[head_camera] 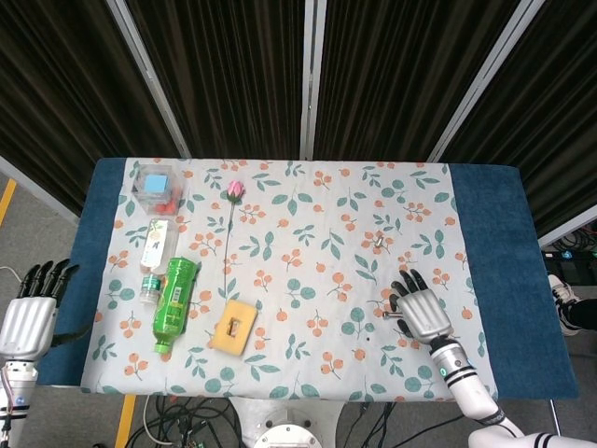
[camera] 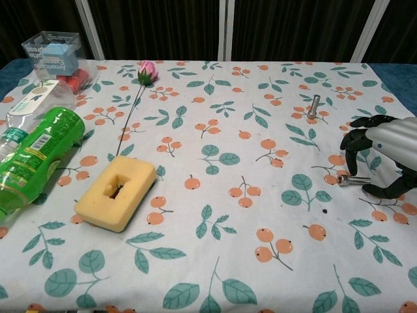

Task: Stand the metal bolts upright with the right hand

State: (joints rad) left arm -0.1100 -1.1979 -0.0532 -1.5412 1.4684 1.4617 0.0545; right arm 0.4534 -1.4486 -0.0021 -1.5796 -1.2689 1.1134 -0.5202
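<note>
At the near right of the table: the right hand (camera: 384, 155) arches over a short silver metal bolt lying flat (camera: 354, 179), dark fingers (camera: 352, 141) curled down around it; whether they touch it, I cannot tell.
Beyond the hand: a second silver metal bolt (camera: 313, 106) already stands upright.
Step advice: I judge the grasp comes next; pinch near the head end, lift, tip the shank vertical, set it down squarely and release gently, since a narrow base may topple.
Far left of the hand: a clear plastic box (camera: 53, 51) holds a blue cube and red pieces; a green plastic bottle (camera: 34, 158) lies on its side.
Left hand: the left hand (head_camera: 28, 322) hangs off the table, fingers straight, empty.
</note>
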